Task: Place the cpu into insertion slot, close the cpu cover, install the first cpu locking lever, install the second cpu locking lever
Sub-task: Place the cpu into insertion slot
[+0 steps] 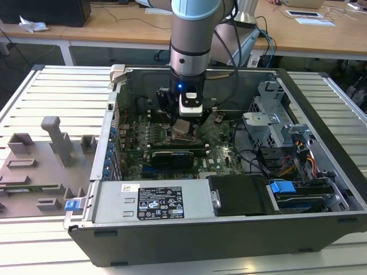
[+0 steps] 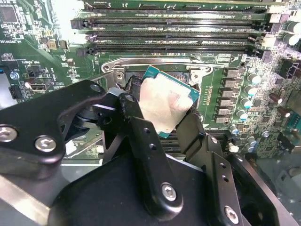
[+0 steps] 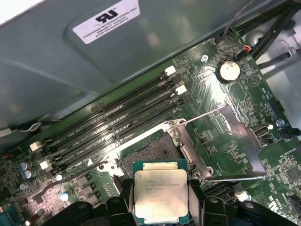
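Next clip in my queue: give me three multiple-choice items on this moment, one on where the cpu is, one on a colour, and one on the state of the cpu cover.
1. Where is the cpu relative to the insertion slot?
A. seated in it
B. held by the gripper, clear of it
C. lying flat on the board beside it

2. What colour is the circuit board around the slot?
A. red
B. white
C. green

3. How does the cpu cover stand?
A. swung open to one side of the slot
B. shut over the slot
C. shut over the cpu

Key:
1 B: both wrist views show the fingers clamped on the chip's edges, and the socket is bare.
2 C: the board is green in every view.
3 A: in the first wrist view the frame lies off the socket.
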You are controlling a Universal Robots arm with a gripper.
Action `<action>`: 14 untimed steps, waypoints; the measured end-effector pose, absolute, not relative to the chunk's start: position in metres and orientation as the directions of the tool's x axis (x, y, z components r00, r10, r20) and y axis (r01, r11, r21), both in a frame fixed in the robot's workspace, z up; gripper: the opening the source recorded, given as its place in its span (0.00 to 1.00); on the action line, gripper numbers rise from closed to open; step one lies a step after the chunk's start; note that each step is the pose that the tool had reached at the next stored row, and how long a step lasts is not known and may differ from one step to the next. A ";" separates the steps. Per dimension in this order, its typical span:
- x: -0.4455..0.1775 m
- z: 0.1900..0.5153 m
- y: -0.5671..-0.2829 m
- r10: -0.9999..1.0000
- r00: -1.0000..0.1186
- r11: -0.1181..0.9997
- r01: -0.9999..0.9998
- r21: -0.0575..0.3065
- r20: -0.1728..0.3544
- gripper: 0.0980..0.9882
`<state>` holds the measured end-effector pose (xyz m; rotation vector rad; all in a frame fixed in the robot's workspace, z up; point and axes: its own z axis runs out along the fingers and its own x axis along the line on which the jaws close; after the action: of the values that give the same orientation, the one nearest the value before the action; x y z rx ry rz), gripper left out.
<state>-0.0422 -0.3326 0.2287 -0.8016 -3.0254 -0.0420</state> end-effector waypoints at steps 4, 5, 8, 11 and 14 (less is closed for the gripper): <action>-0.042 0.229 -0.333 0.521 -0.853 0.853 0.522 0.023 0.018 0.50; -0.042 0.229 -0.333 0.533 -0.846 0.846 0.533 0.023 0.018 0.50; -0.042 0.228 -0.333 0.553 -0.833 0.833 0.553 0.023 0.018 0.50; -0.042 0.228 -0.333 0.573 -0.819 0.819 0.574 0.023 0.018 0.50; -0.042 0.228 -0.333 0.596 -0.803 0.802 0.596 0.023 0.018 0.50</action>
<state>-0.0422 -0.3326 0.2284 -0.9836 -2.9729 -0.0430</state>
